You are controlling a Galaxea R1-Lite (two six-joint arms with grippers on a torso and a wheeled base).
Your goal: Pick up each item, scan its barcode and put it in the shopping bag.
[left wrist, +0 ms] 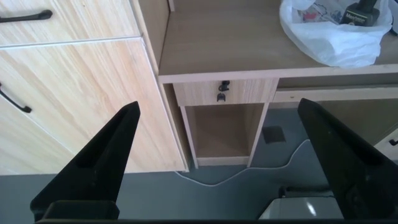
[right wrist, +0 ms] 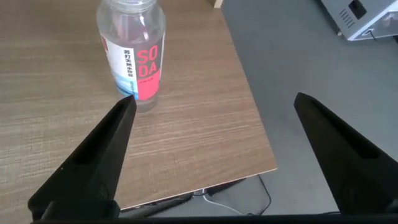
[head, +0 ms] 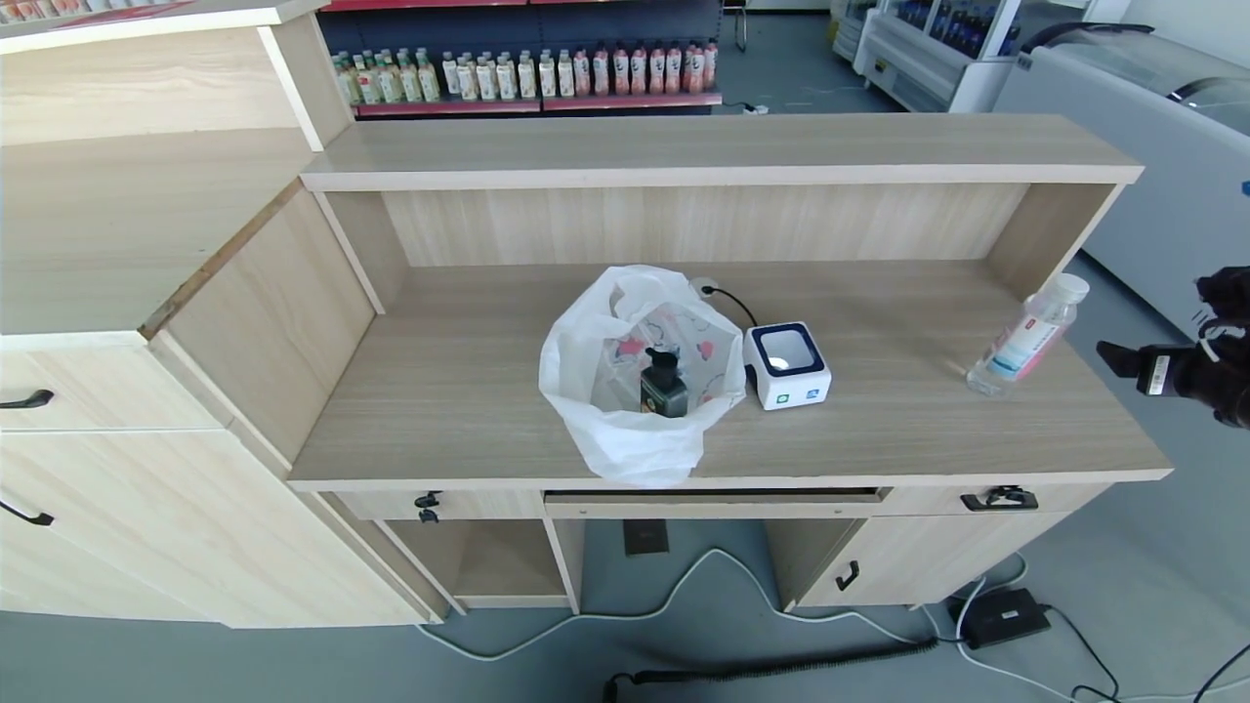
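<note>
One clear plastic bottle (head: 1025,337): standing.
One white plastic bag (head: 625,439): one dark item (head: 664,386) inside.
Left gripper (left wrist: 217,104), right gripper (right wrist: 214,98): spread wide, empty.

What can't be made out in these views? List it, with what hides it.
- Dark pump-top bottle in the white plastic shopping bag: in the head view the bag wall hides its base; the left wrist view's top edge cuts it.
- Pink shapes in the bag: head view, goods or print, cannot tell.
- Clear plastic bottle with white cap: barcode too small in the head view; the right wrist view's top edge cuts its cap.
</note>
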